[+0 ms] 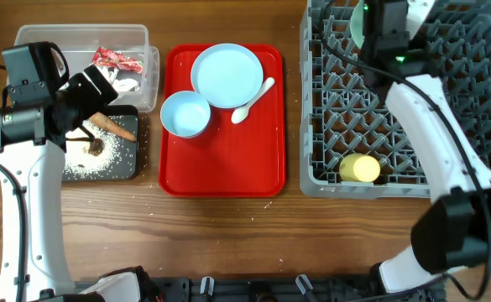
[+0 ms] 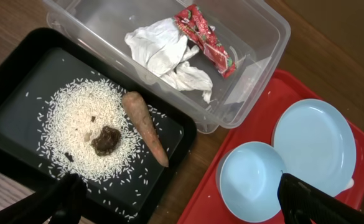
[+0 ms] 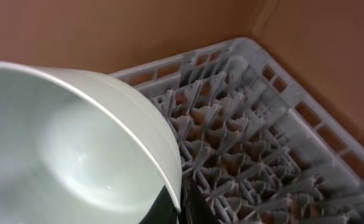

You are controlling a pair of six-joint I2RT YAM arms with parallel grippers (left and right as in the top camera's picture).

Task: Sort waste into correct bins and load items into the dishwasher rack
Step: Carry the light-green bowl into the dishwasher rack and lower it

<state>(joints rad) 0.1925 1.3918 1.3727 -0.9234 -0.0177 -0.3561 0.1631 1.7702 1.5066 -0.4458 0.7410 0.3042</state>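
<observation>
Fingers [image 2: 306, 199] of the left gripper [image 2: 188, 208] spread wide and holding nothing, poised over the far edge of the shallow black rectangular tray [image 2: 10, 124]. In that tray, loose white rice grains [image 2: 76, 118], a small brown food lump [image 2: 106, 139] and a brown carrot-shaped stick [image 2: 145, 127]. Just behind, in the clear plastic rectangular tub [image 2: 266, 37], a crumpled white napkin [image 2: 163, 56] and a crumpled red wrapper [image 2: 208, 38]. Most of the waste apparently binned.

Next along the tabletop [image 1: 228, 243], on the flat red serving tray [image 1: 220, 168]: a large pale-blue round plate [image 1: 227, 75], a pale-blue bowl [image 1: 185, 113] just beside its near-left edge, and a white plastic spoon [image 1: 252, 101] against the plate. Long axis of the spoon diagonal, scoop toward the robot, handle pointing away and rightward. All three to the right of the empty left fingers and nearer that arm than the other, so likely its next pick.

Farthest right, the large square grey plastic dishwasher rack [image 1: 346, 101], with a small yellow cup [image 1: 360, 169] seemingly on its side at the near edge. Over the rack's far-left corner, right gripper [image 3: 175, 211] clamped on the rim of a mint-green bowl [image 3: 76, 143], held tilted with the pegs close below. Setting it among those pegs judged the coming move.
</observation>
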